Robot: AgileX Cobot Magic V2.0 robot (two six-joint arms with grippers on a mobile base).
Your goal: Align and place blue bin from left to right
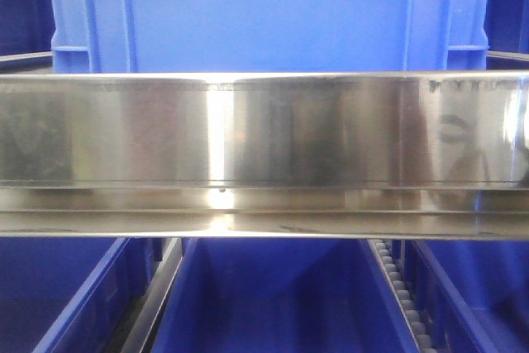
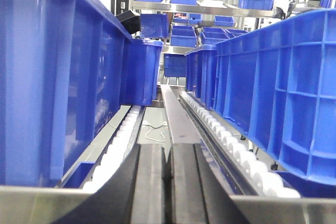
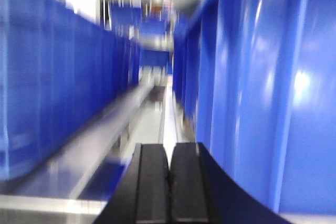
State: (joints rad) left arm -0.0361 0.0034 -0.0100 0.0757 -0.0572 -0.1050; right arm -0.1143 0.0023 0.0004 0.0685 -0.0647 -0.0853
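Left wrist view: my left gripper point(image 2: 168, 182) sits pinched together, empty, just left of the blue bin point(image 2: 283, 103) on its rollers point(image 2: 231, 148); my right gripper point(image 3: 169, 182) is likewise closed on nothing. I judge the bin ungrasped, alignment yet to do.

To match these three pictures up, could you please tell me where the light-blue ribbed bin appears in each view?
Front view: the blue bin fills the top centre, behind the steel rail.
Left wrist view: the bin stands on the right, on the rollers.
Right wrist view: blurred; it seems to be the ribbed wall on the left.
Shared landmark: the steel rail, along the bottom edge in both wrist views.
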